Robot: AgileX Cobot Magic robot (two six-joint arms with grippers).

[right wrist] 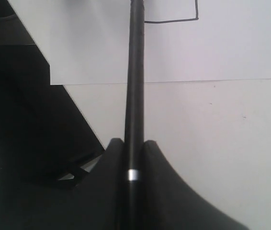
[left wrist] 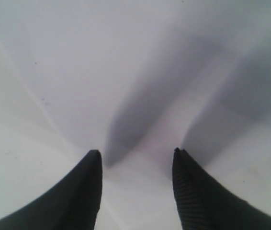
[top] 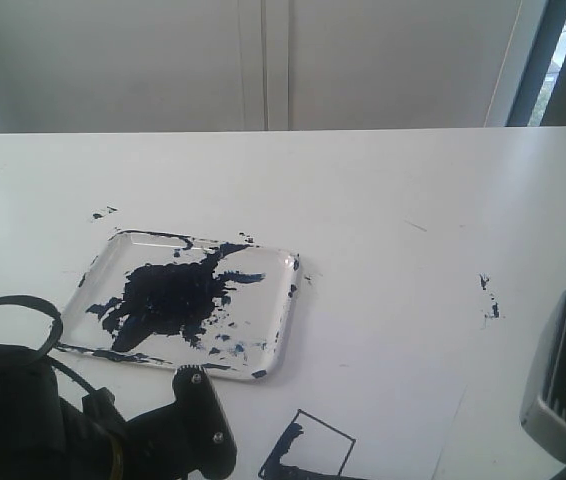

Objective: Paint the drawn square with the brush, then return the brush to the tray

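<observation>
On the table (top: 413, 190) the tray (top: 289, 300) lies beyond the square (top: 315, 447), whose left side alone is blue, so painting looks part done. The right gripper (right wrist: 133, 142) is clamped on the brush (right wrist: 136, 72), which points at the square, tip unseen. The left gripper (left wrist: 135, 154) gapes empty over bare table. Sweep lightly across the white part, keeping inside the outline.

You are looking at the tray (top: 281, 320) lying left of centre on the white table (top: 413, 180), with a dark blue paint blotch (top: 168, 295) spreading across it. The drawn square (top: 321, 450) is sitting at the bottom edge, its left side smeared blue, just right of the black left arm (top: 203, 430).
</observation>
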